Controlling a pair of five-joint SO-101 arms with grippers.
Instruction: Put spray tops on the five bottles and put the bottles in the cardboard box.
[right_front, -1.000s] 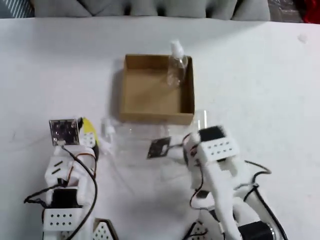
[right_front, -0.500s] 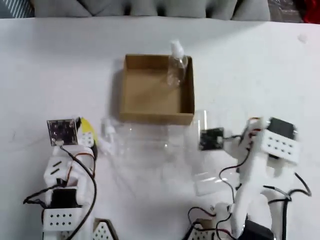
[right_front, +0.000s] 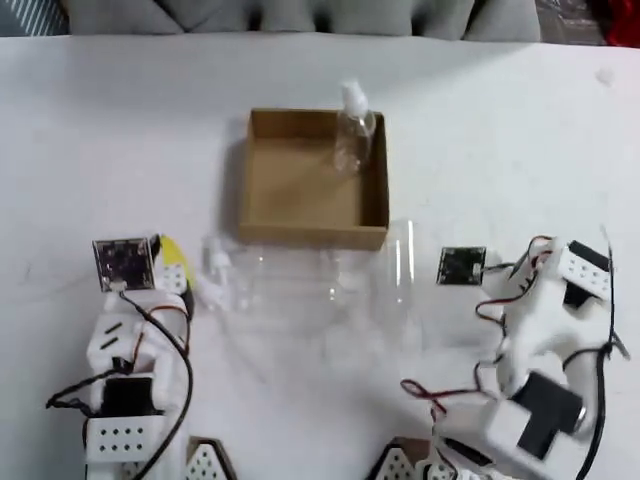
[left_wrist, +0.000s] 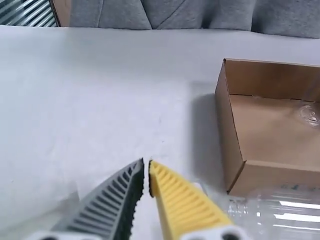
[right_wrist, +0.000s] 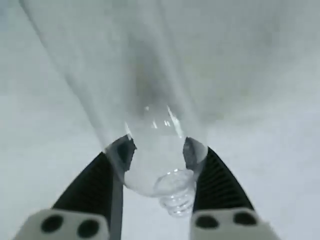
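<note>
**Right gripper has a bottle, left one is holding nothing**

The right gripper has its two dark fingers spread about as wide as the shoulder of a clear bottle, one on each side, and they're pinching it right there. The threaded neck is bare, with no spray top on it, and it points back toward the wrist while the body stretches away over the white table. From the high view, that bottle looks to be outside the cardboard box, well off to its right, though it's see-through and hard to trace.

The left gripper has its grey and yellow fingers pressed together, tips basically touching, with nothing between them. It sits low over the table, near the box's near left corner.

The box is open-topped with one capped bottle in it, tucked into the far right corner with its white spray top sticking out past the far rim. The rest of the box floor is bare cardboard.

Some loose bottles lie on their sides on the table just in front of the box's near wall. I can't count them, too transparent.
</note>
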